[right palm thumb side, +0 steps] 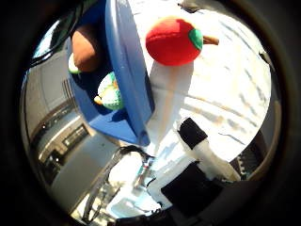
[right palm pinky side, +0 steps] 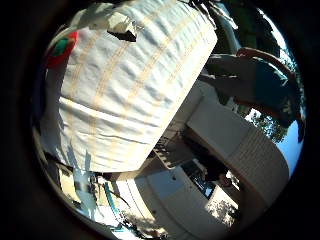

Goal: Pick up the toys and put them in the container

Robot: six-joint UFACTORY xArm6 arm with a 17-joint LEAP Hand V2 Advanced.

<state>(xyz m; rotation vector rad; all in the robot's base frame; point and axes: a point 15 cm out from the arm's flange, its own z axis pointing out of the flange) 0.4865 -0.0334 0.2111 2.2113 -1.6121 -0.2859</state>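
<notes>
A white cloth (right palm pinky side: 130, 85) with faint tan stripes covers the counter and fills much of the view, with shadows falling across it. At one edge of the cloth lies a red plush toy with a green leaf (right palm pinky side: 62, 47), only partly visible. Beyond the counter's edge stand pale building walls (right palm pinky side: 235, 135), paved ground, trees and blue sky. A teal and grey part (right palm pinky side: 260, 82) reaches in from the rim.

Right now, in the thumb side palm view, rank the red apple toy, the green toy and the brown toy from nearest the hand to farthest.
1. Red apple toy, on the white cloth beside the blue container, on the side of the hand.
2. Green toy, inside the container.
3. Brown toy, deeper inside it.
</notes>
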